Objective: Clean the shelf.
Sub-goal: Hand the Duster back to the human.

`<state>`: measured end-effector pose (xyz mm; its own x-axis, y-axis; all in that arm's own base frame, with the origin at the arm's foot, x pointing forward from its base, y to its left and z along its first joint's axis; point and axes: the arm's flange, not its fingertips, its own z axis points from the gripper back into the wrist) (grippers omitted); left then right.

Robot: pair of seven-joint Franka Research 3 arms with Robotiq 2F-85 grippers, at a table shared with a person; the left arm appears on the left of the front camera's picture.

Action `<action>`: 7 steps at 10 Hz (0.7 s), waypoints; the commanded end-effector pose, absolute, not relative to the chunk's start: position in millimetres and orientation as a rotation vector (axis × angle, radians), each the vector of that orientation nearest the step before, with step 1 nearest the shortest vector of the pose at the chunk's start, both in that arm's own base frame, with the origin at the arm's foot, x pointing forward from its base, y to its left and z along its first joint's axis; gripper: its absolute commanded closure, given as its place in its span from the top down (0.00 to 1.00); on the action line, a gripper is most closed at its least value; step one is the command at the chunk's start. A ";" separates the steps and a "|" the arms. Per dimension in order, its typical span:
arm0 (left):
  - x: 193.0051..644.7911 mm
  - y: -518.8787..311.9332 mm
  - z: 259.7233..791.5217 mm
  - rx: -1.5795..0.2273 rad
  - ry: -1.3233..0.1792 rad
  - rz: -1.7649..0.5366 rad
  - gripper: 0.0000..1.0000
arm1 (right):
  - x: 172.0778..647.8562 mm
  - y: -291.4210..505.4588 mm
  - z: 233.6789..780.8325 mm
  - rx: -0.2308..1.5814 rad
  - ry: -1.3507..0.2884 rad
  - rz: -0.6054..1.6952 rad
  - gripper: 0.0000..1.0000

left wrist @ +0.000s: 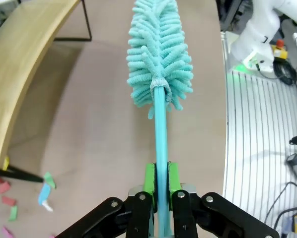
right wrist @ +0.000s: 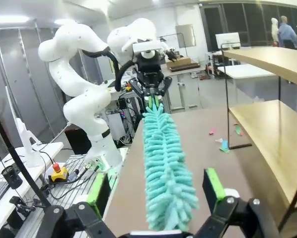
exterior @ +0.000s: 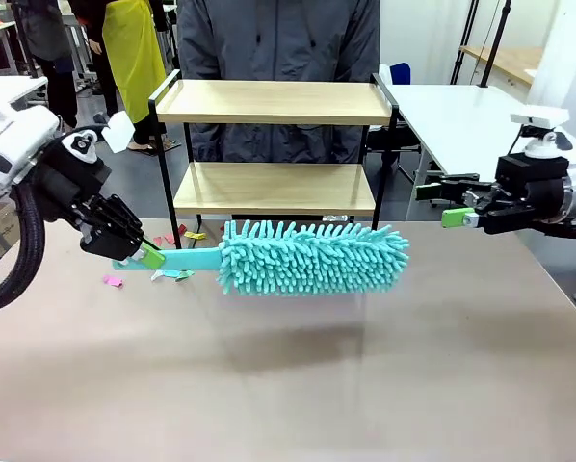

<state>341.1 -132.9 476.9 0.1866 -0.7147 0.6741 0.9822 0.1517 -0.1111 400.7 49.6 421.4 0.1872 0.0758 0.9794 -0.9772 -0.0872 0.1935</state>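
left gripper: clamped on the turquoise duster handle, fluffy head held level well above the table | right gripper: jaws spread wide, holding nothing, at the right edge | shelf: at the far edge, behind the duster | person: standing behind the shelf

From my front camera I look across the table toward the shelf, while my right wrist camera looks along the duster to the left arm and my left one looks down at the duster and table.
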 end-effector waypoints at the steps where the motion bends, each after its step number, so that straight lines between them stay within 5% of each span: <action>1: 354.4 -128.7 469.4 -0.633 -0.579 -1.371 0.13 | 413.1 65.4 410.8 1.324 -0.986 1.160 1.00; 7: 348.9 -129.0 468.0 -0.607 -0.553 -1.358 0.13 | 395.0 82.8 385.7 1.235 -0.909 1.196 1.00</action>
<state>349.5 -128.0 466.3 0.1241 -0.7418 0.6590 0.9921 0.1059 -0.0677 399.1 70.9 392.7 0.2204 0.1443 0.9647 -0.9688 -0.0826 0.2337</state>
